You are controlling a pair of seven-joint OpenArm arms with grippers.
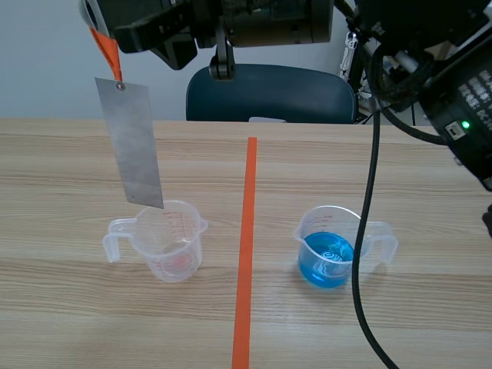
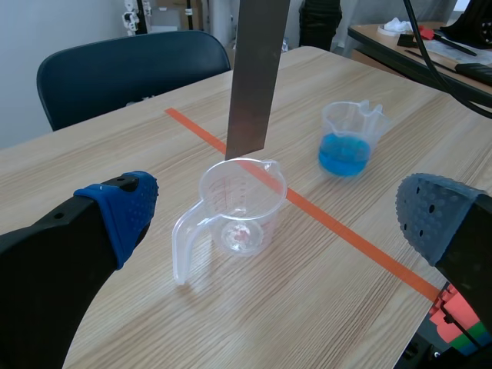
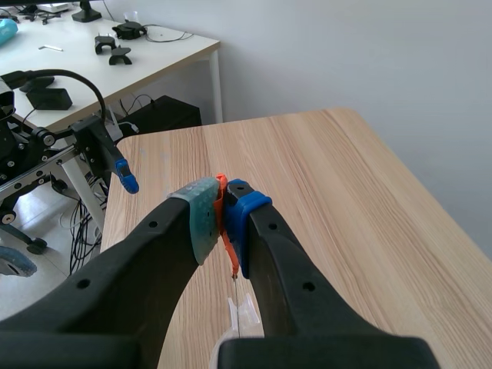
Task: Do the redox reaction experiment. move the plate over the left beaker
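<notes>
A thin grey metal plate [image 1: 134, 142] hangs upright from an orange strap [image 1: 108, 50]. My right gripper [image 1: 98, 23], reaching across from the right, is shut on that strap [image 3: 225, 231]. The plate's [image 2: 257, 77] lower edge hangs just above the rim of the left beaker [image 1: 165, 242], toward its far left side. This clear plastic beaker [image 2: 238, 207] holds no visible liquid. The right beaker [image 1: 330, 246] holds blue liquid. My left gripper [image 2: 280, 215] stands open near the table, with the clear beaker ahead of it and between its fingers' lines.
An orange tape line [image 1: 246, 246] runs down the table between the beakers. A dark chair [image 1: 269, 92] stands behind the far edge. A black cable [image 1: 369, 231] hangs in front of the blue beaker [image 2: 350, 142].
</notes>
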